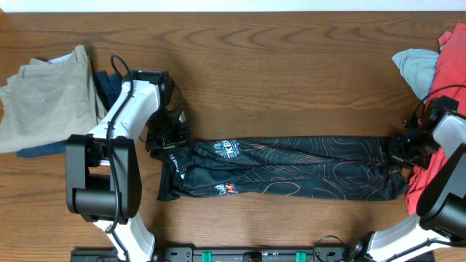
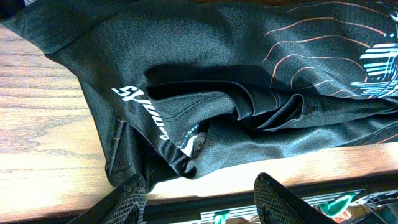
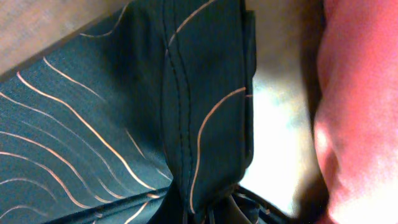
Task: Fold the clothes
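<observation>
The black cycling jersey [image 1: 291,167] with orange contour lines lies folded into a long strip across the table's front middle. My left gripper [image 1: 166,145] is at its left end. In the left wrist view the jaws [image 2: 202,199] are open, just short of the jersey's [image 2: 205,81] rumpled sleeve; the left finger hovers above the cloth edge. My right gripper [image 1: 399,154] is at the right end. In the right wrist view the jersey [image 3: 93,124] bunches into a pinch at the jaws [image 3: 211,214], and cloth hides the fingers.
Khaki trousers [image 1: 44,94] lie on a navy garment [image 1: 109,86] at the far left. A red garment [image 1: 451,65] and a pale blue one [image 1: 415,65] are piled at the right edge, the red one [image 3: 360,112] close beside my right gripper.
</observation>
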Robot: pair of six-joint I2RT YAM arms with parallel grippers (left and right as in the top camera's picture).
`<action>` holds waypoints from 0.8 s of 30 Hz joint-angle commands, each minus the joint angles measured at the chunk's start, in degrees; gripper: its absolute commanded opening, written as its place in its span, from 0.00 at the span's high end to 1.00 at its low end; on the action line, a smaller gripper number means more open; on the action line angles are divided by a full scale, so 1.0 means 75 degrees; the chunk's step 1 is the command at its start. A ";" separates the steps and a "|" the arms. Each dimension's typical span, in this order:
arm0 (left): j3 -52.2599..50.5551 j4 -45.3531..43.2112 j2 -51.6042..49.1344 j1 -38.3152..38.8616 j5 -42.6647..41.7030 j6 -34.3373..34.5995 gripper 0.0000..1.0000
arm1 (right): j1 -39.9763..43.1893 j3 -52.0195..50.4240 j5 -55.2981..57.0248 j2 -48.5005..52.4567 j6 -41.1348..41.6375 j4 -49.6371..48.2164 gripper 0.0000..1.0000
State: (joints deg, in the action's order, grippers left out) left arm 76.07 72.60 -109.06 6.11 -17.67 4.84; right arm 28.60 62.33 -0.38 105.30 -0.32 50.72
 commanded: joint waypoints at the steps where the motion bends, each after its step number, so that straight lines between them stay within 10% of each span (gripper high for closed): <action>1: -0.0035 0.0020 0.0125 -0.0038 0.0044 -0.0012 0.42 | 0.0044 0.0731 0.0216 0.0047 0.0452 0.0452 0.99; 24: -0.0035 -0.0122 0.0125 -0.0038 0.0044 -0.0009 0.42 | -0.3605 0.2340 -0.1052 -0.0227 0.1711 0.3459 0.99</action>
State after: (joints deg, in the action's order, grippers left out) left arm 76.07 71.53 -109.06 6.11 -17.67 4.84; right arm 5.02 79.50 -7.09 104.60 8.47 76.20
